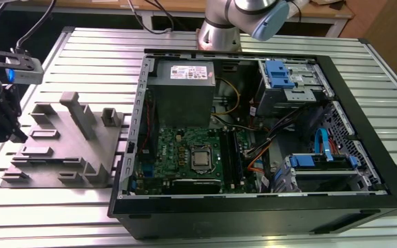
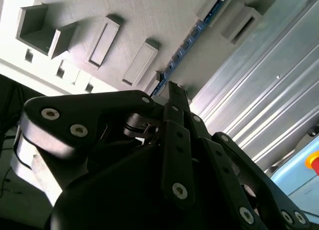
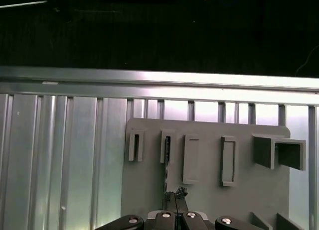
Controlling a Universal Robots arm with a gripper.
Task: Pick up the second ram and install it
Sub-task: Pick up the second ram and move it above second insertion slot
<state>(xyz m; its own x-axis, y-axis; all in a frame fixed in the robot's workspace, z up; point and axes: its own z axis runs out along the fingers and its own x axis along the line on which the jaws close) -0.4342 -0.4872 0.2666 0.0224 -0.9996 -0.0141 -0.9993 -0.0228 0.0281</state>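
Black linkage gripper sits up close in the second wrist view. Its jaws are drawn together with no gap showing and nothing visibly pinched, so it's empty as far as I can see.

Second ram, a long thin dark stick with a blue-green edge, stands on edge in a slot of the grey plastic holder tray, among the upright grey slabs. In the first wrist view it lines up just beyond the gripper's tip. Not lifted yet.

Exterior view: the gripper hangs off the tray's side at the exterior view's left, apart from it, over the ribbed aluminium table. Open black desktop case lies to the exterior view's right of the tray, with the green motherboard exposed. I can't tell whether any of the long dark memory slots is populated.

Judgement: this is the pick step, approach phase, and the install hasn't started. A grasp from here calls for jaws opened a little wider than the stick and squared to its flat faces. It also needs a straight entry between the slabs so nothing clips the tray. The stick is thin, so pull along the slot axis without twisting.
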